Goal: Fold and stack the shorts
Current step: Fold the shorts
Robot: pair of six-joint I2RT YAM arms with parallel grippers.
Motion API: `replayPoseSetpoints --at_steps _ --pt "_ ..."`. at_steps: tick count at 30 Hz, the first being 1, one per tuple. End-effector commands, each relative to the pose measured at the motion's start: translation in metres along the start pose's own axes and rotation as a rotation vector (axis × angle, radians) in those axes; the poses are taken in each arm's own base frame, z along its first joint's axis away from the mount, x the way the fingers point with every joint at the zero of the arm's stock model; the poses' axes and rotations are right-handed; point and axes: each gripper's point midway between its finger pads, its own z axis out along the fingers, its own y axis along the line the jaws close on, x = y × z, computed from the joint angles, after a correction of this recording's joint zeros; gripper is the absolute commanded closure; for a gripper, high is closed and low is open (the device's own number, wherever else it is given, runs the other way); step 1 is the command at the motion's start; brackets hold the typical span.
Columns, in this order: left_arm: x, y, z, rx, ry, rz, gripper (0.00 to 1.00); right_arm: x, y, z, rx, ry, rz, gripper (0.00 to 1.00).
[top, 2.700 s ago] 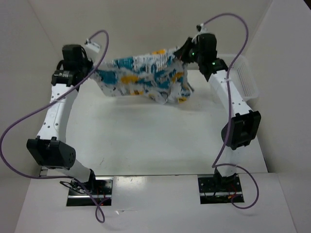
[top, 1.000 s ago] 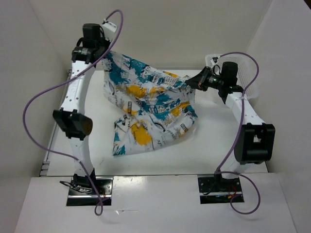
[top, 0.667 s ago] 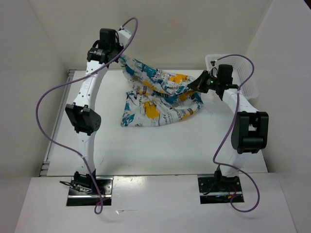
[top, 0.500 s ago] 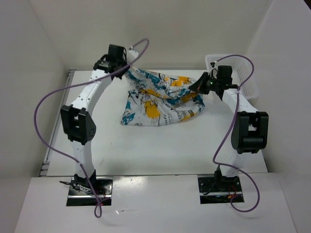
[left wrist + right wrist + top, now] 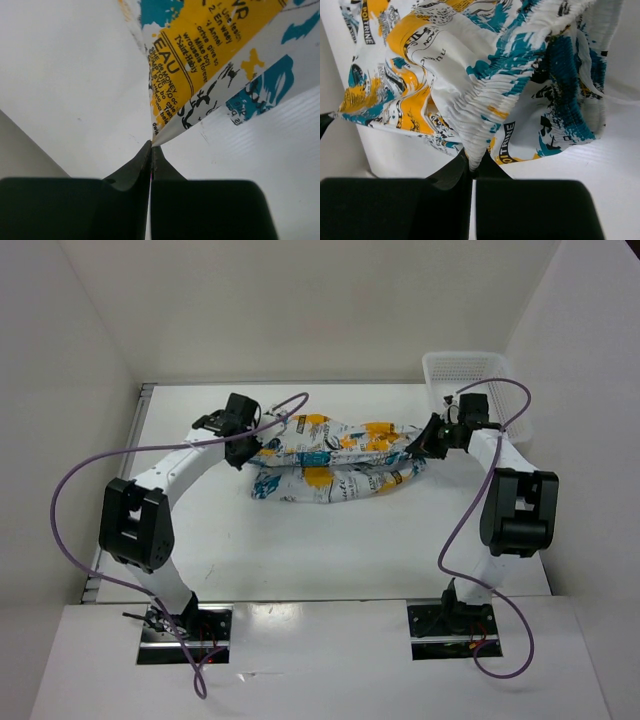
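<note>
From above: the shorts lie in a long folded band across the far middle of the counter, strung between your two arms. The left jaws are clamped on the band's left end and the right jaws on its right end. An upper layer runs straight from one grip to the other. A lower layer shows along the near edge, with one corner poking out at the near left. The white mesh basket sits in the far right corner, just behind the right arm and apart from the cloth. Bare counter stretches from the near edge of the shorts back to the arm bases. Walls close in on the left, far and right sides. The left arm's purple cable loops out toward the left wall.

Left wrist: the left jaws are pinched tight on a pointed corner of the shorts, which fan upward from the fingertips in yellow, teal and white. Open counter lies to the left of that edge.

Right wrist: the right jaws are clenched on a gathered, ribbed fold of the shorts. The fabric bunches above them and hangs in a doubled loop at right, with bare counter beneath that loop.
</note>
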Motion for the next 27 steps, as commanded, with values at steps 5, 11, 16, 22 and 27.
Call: replayPoseSetpoints --at_steps 5,11,16,22,27 --pt "0.01 0.004 -0.029 -0.025 -0.031 -0.008 1.0 -0.007 -0.021 -0.041 0.059 -0.002 -0.04 1.0" --pt "0.019 -0.045 -0.013 0.094 -0.001 -0.014 1.0 0.025 -0.055 -0.041 0.189 0.055 -0.008 0.86" --pt "0.039 -0.067 -0.001 0.153 0.053 -0.006 0.92 0.039 -0.077 -0.05 0.321 0.057 0.017 0.14" --pt "0.035 -0.093 -0.024 0.27 0.025 0.031 0.49 0.036 -0.052 -0.074 0.402 0.006 -0.061 0.05" --pt "0.017 -0.085 -0.049 0.272 -0.044 0.067 0.44 0.039 -0.01 -0.067 0.371 -0.021 -0.245 0.05"
